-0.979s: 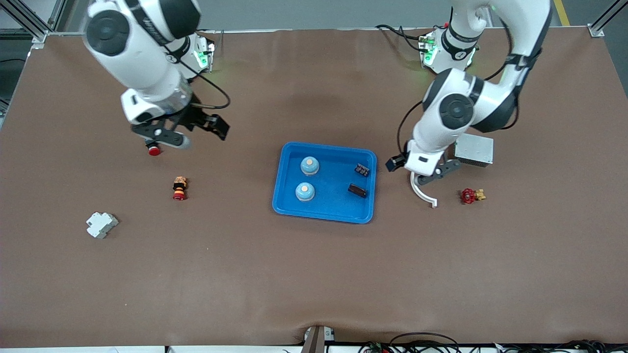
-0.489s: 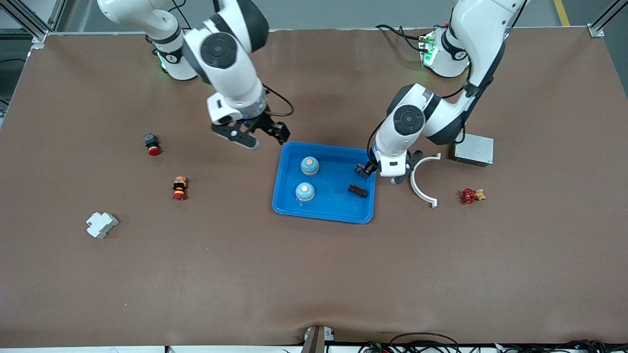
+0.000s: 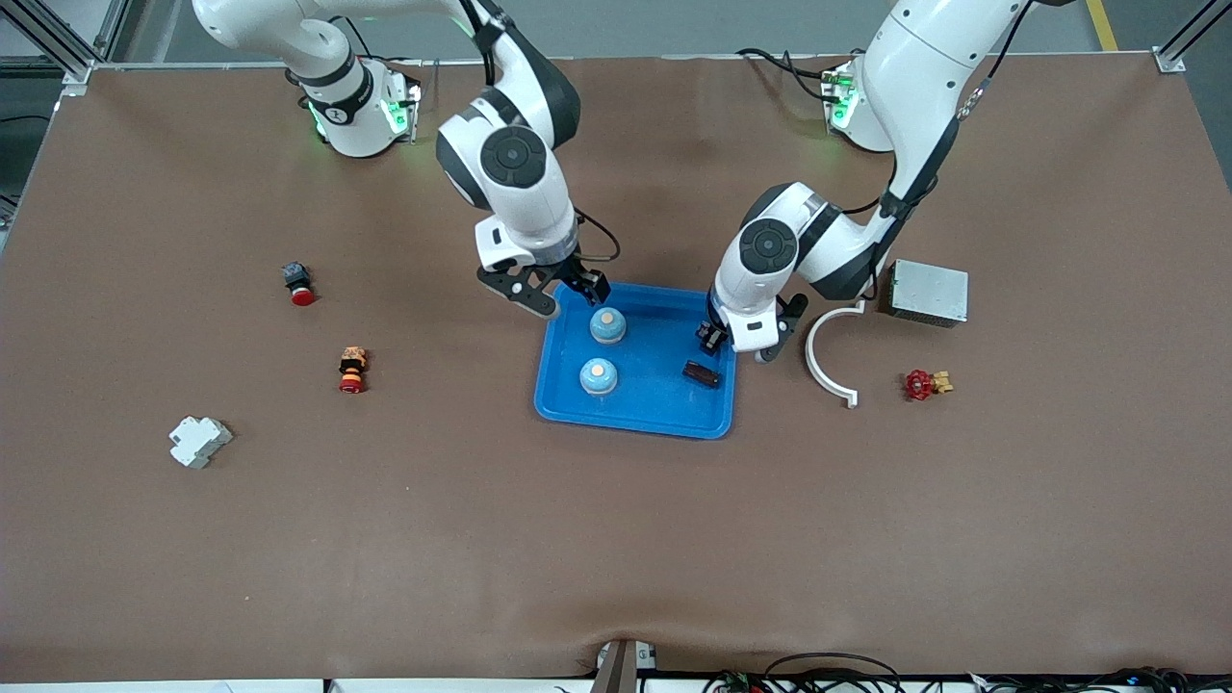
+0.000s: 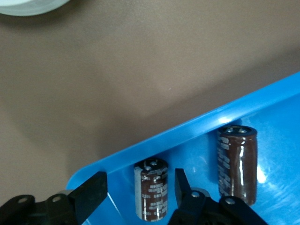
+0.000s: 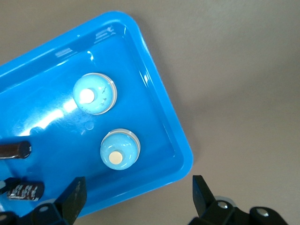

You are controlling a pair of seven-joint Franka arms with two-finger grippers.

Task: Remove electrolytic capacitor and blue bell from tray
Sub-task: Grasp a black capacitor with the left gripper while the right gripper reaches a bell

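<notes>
Front view shows you both arms gathered at the shallow blue plastic tray point(image 3: 635, 416) in the middle of the brown desk point(image 3: 616, 539). Your left pincer point(image 3: 712, 337) is down inside the tray at the corner toward the left arm's end, its black fingers point(image 4: 89, 197) spread on either side of a short brown cylindrical capacitor point(image 4: 152, 188) without touching it. A second, longer brown capacitor point(image 4: 237, 164) lies just beside it in the tray, nearer the front camera. Your right pincer point(image 3: 563, 289) hangs with its fingers spread wide and nothing between them, over the tray's rim at the right arm's end. Close beside it sits one of two round light-blue bells point(image 3: 607, 325), and the other bell point(image 3: 599, 375) sits nearer the camera. Outside the tray, toward the left arm's end, you see a curved white plastic strip point(image 3: 826, 364), a grey metal box point(image 3: 929, 293) and a small red valve point(image 3: 924, 384). Toward the right arm's end lie a red push button point(image 3: 299, 283), a red-and-yellow switch point(image 3: 352, 371) and a white plastic block point(image 3: 199, 441).
</notes>
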